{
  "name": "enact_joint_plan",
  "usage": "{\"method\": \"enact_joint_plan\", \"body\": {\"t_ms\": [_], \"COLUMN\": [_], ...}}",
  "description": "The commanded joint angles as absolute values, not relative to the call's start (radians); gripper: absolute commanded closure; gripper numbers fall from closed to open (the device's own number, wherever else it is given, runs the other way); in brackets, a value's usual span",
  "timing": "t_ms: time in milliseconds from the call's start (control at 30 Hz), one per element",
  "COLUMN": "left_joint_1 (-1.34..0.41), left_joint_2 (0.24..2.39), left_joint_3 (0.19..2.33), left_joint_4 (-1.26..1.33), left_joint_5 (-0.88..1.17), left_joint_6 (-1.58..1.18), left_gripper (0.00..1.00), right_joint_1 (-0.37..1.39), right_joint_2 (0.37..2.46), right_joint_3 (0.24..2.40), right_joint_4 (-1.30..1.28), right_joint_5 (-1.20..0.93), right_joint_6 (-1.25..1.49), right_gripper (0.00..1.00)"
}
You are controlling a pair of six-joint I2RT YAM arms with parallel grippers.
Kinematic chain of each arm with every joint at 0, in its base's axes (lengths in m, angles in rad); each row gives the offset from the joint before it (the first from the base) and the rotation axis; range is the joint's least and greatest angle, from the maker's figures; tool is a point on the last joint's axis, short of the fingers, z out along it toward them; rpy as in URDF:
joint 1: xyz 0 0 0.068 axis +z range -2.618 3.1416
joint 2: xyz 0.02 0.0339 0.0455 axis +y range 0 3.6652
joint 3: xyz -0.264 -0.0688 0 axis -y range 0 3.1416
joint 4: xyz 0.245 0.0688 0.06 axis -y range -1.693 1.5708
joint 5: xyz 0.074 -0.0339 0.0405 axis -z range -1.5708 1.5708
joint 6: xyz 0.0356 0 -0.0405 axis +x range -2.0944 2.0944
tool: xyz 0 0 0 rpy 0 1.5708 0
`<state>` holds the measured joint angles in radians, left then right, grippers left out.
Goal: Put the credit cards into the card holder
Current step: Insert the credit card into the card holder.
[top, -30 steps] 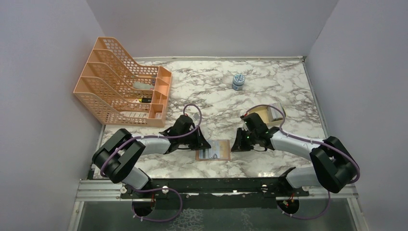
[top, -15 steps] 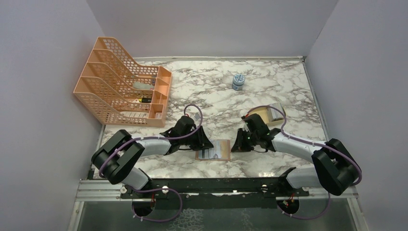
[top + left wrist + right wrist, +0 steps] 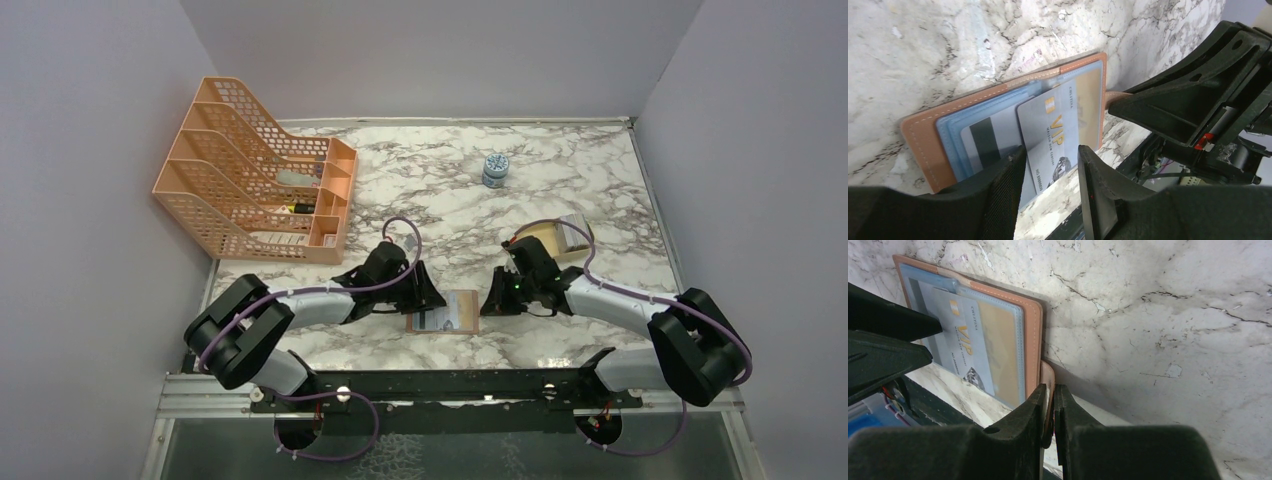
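Left tool opened, right tool pinching strap

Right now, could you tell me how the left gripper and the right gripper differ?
The left gripper is open; the right gripper is shut. The VIP card lies in the holder below the left gripper's fingers, while the right gripper pinches the strap. Both sit low at the open holder, on opposite sides of it.
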<state>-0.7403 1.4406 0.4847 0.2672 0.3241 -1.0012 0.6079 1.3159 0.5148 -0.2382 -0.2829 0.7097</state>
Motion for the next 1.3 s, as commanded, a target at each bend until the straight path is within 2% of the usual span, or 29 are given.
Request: {"method": "enact_joint_plan", "body": {"t_ms": [0, 1267], "left_joint_1": [-0.770, -0.871], "left_joint_2": [1.471, 1.549], "left_joint_3": [0.514, 0.632], "left_joint_4": [0.255, 0.286], "left_joint_5": [0.292, 0.290], "left_joint_6": [-1.008, -1.008], "left_gripper": [0.55, 0.55], "right_joint_1": [0.615, 0.617], "right_joint_2": [1.301, 1.297], "right_joint_3": [0.513, 0.497], "right_joint_4": [-0.201, -0.181], "right_joint_5": [-0.308, -0.309], "right_joint_6": [0.705, 0.704], "right_gripper": [0.88, 0.89]}}
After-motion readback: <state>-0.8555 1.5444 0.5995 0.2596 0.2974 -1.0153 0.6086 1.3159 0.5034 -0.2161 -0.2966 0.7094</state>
